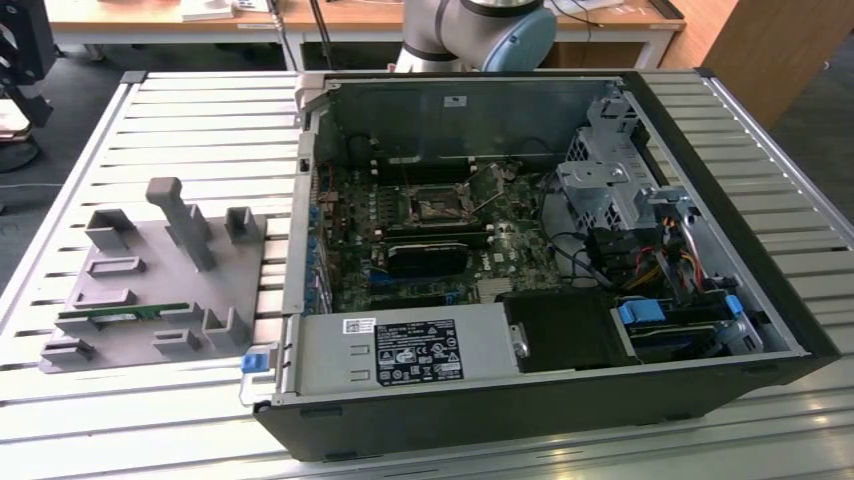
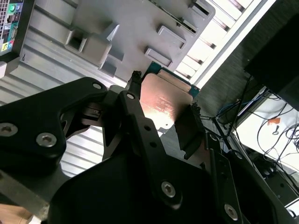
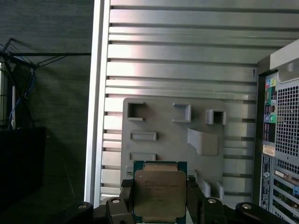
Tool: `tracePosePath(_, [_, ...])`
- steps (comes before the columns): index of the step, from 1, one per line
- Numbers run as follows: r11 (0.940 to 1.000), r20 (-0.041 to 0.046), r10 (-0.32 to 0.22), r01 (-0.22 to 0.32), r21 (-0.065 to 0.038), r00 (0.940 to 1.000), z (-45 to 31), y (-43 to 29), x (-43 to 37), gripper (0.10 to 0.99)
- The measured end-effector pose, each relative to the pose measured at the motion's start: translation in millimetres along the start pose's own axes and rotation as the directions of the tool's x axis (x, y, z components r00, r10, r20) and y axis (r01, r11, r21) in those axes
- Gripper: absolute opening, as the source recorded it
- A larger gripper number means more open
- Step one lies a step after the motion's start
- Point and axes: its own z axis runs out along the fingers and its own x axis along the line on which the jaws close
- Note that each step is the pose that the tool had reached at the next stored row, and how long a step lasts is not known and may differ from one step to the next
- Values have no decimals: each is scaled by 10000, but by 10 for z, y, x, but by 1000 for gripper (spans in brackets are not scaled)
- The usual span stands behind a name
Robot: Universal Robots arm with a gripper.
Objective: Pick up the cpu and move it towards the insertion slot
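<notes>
Cpu (image 3: 160, 195) sits clamped inside the pincer (image 3: 161, 186).

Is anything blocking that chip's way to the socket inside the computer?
Nothing visible does. The gripper holds the cpu over the grey tray, outside the computer case. The case lies open on top, and the insertion slot sits uncovered.

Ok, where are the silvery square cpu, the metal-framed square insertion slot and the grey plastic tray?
silvery square cpu (image 3: 160, 193): first wrist view, middle of its metal top.
metal-framed square insertion slot (image 1: 437, 206): exterior view, its dark centre.
grey plastic tray (image 1: 174, 292): exterior view, bare flat base.
</notes>
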Motion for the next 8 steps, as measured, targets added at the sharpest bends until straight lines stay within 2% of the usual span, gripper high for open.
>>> tracePosePath(8, [10000,-86,1,-1,-3,10000,-19,-1,-53,541])
